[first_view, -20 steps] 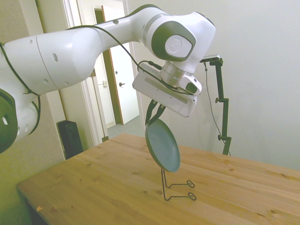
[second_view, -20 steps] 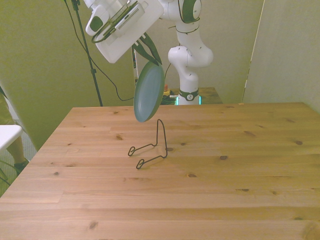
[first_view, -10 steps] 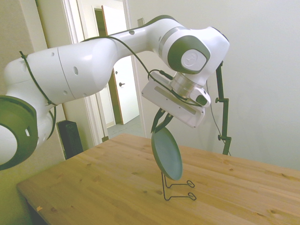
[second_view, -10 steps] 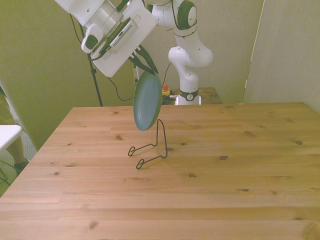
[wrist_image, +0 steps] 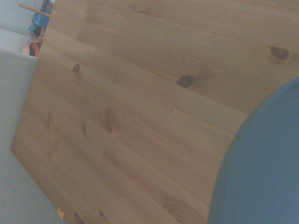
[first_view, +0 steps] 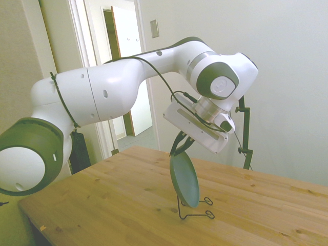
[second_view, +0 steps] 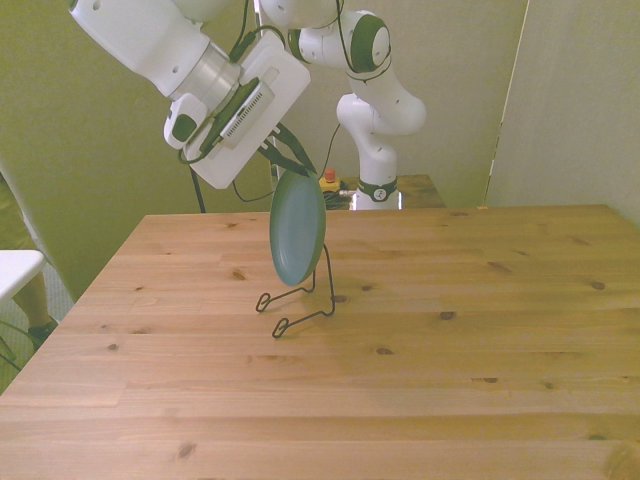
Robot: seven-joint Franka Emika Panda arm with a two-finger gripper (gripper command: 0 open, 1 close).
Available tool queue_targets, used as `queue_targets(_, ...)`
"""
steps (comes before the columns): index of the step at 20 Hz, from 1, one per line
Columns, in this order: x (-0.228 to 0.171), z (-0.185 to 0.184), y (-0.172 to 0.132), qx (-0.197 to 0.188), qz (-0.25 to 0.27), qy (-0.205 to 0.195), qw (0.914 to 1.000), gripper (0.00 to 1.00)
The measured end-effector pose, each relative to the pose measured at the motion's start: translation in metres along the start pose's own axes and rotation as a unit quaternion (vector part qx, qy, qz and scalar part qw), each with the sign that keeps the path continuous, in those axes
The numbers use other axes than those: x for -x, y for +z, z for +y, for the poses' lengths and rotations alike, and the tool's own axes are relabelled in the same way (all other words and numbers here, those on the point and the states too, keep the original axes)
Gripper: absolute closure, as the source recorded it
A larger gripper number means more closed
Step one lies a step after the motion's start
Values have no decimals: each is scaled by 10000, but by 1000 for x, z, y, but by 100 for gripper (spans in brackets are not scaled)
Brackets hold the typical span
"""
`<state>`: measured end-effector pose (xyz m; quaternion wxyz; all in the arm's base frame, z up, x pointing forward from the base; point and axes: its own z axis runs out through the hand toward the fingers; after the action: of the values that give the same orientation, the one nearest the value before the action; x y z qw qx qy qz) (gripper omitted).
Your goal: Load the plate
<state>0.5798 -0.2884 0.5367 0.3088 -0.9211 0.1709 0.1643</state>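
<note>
Since the earlier frames the arm has come lower and further out over the table [second_view: 480, 340], bringing the plate [second_view: 298, 228] down from about the top of the wire stand [second_view: 300, 300] to right in front of its upright. The plate hangs on edge, nearly vertical and slightly tilted, gripped at its top rim by the gripper [second_view: 292, 160], whose dark fingers [first_view: 179, 144] are closed narrowly on that rim.

In the side view the plate [first_view: 184, 178] has its lower edge level with the lower part of the stand [first_view: 195, 207], and its bottom rim overlaps the upright wire (whether rim and wire actually touch cannot be told from either view). The stand's two looped feet lie flat on the table, pointing toward the front view's left.

The wrist view shows the plate's curved rim [wrist_image: 261, 172] against bare planks, with the table's edge [wrist_image: 28, 112] well away from it.

Around the stand the wood lies open on every side, and the stand sits well in from all the table's edges.
</note>
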Motion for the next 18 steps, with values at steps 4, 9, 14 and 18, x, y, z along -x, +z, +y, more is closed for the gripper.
queue_targets(4,-8,1,8,-10,-60,1,10000,100)
queue_targets(9,-17,0,16,-10,-83,-13,10000,100)
queue_targets(14,-30,3,28,-7,-136,6,9999,100)
queue_targets(18,-38,5,35,-6,-177,24,9998,100)
